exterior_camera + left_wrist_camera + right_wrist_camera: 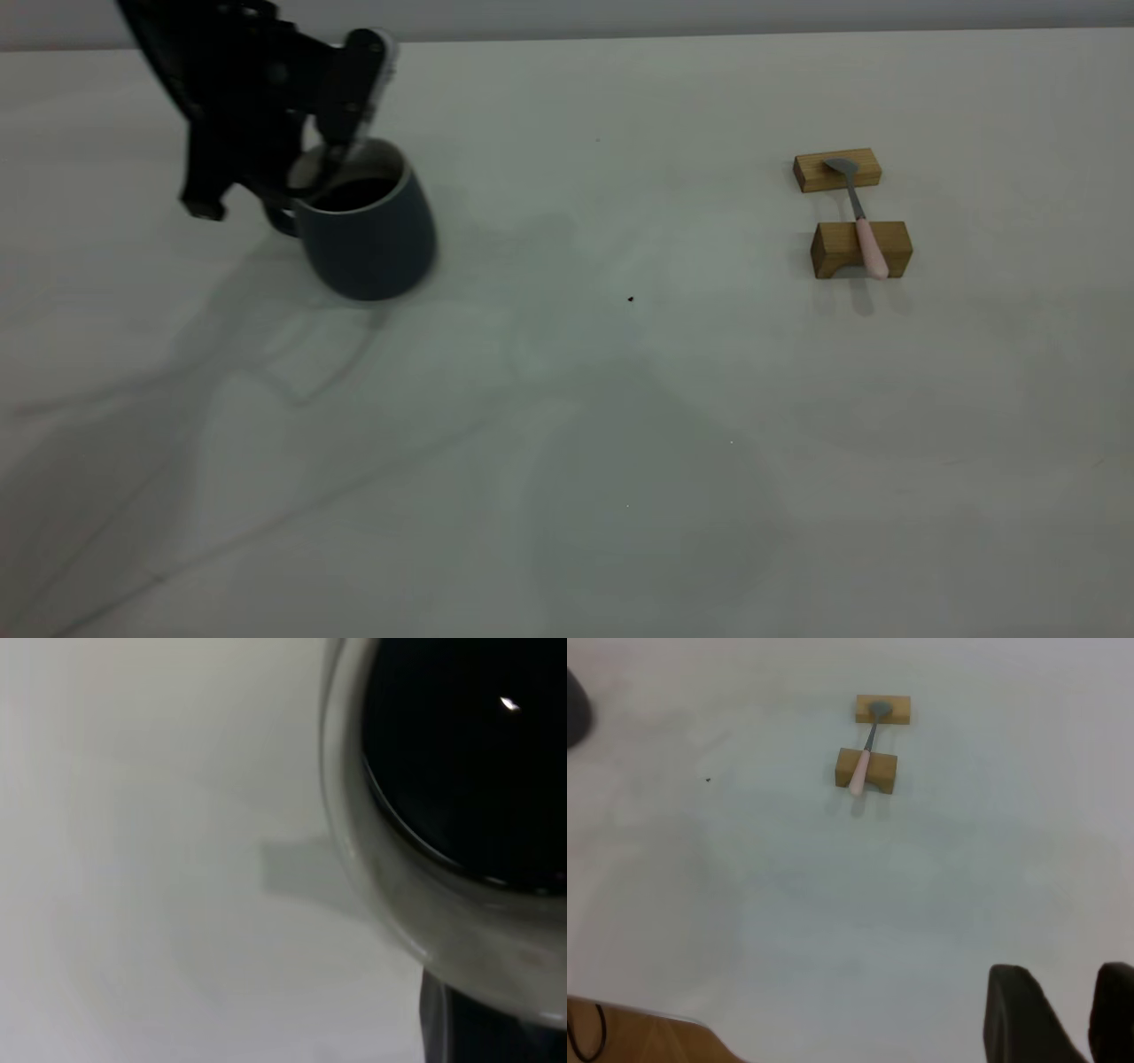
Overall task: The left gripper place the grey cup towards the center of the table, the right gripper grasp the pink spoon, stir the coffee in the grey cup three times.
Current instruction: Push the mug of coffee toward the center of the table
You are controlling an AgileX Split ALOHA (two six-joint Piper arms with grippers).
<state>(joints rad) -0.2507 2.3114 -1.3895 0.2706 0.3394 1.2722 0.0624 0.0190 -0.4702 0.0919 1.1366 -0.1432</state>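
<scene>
My left claw (pixel 341 164) is clamped on the grey cup (pixel 372 235) rim, far left of the surface (pixel 620 461). Gotta slide slow w/ coffee (pixel 354 192) inside. Right claw (pixel 1059 1014) open, waiting; pink spoon (pixel 868 239) on 2 blocks (pixel 861 249), right.

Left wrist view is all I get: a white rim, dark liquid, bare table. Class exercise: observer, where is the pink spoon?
Observer: The pink spoon lies across two wooden blocks on the right side of the table.
Operator: And the right gripper?
Observer: The right gripper hangs open, well away from the spoon.
Operator: Is the cup centred?
Observer: No. The grey cup is at the left, with the left gripper pinching its rim.
</scene>
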